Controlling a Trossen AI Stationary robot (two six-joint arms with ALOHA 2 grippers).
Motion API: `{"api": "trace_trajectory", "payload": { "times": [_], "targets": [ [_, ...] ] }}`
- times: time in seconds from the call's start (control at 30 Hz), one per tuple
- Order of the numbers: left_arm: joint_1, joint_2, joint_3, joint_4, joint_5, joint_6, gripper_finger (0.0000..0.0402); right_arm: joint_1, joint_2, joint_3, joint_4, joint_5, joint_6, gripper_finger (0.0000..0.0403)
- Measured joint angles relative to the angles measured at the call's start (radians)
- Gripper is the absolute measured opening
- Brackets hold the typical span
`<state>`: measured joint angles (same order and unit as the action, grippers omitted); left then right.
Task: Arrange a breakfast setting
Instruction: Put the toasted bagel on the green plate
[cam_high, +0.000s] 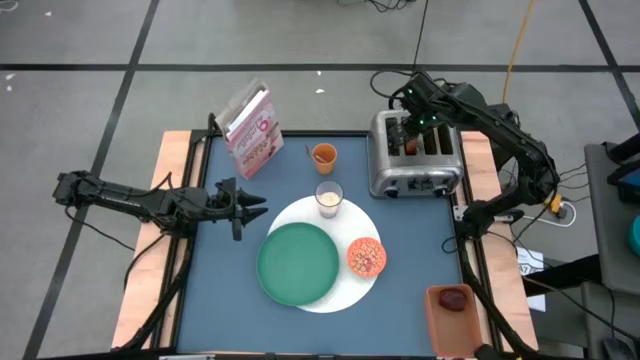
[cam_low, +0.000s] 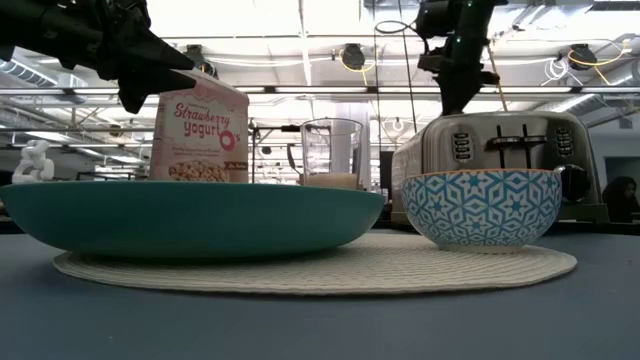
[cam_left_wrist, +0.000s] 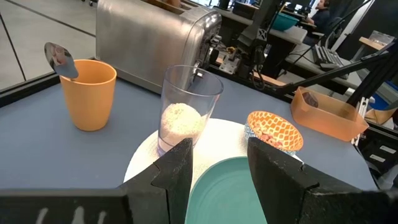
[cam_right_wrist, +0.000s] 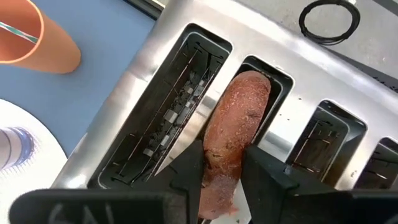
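Right gripper (cam_right_wrist: 221, 165) is clenched on the brown bagel (cam_right_wrist: 236, 118), standing half inside a slot of the silver metal toaster (cam_high: 415, 155), presumably for lifting out. Left gripper (cam_high: 250, 207) hovers released beside the green round plate (cam_high: 298, 262) (waiting).

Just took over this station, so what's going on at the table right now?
The right gripper is over the toaster, shut on the brown bagel, which stands in a toaster slot. The left gripper hovers open beside the white placemat, facing the milk glass. On the mat sit the green plate, the glass and the cereal bowl. The orange cup holds the spoon; the cereal box stands behind.
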<state>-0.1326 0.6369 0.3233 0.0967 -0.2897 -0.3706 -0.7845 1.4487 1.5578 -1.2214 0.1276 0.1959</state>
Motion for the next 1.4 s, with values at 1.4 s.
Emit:
{"api": "trace_trajectory", "payload": {
  "times": [1.4],
  "targets": [
    [0.0,0.0,0.0,0.0,0.0,0.007,0.0159,0.001,-0.269,0.001,0.208,-0.283,-0.086,0.0089]
  ]
}}
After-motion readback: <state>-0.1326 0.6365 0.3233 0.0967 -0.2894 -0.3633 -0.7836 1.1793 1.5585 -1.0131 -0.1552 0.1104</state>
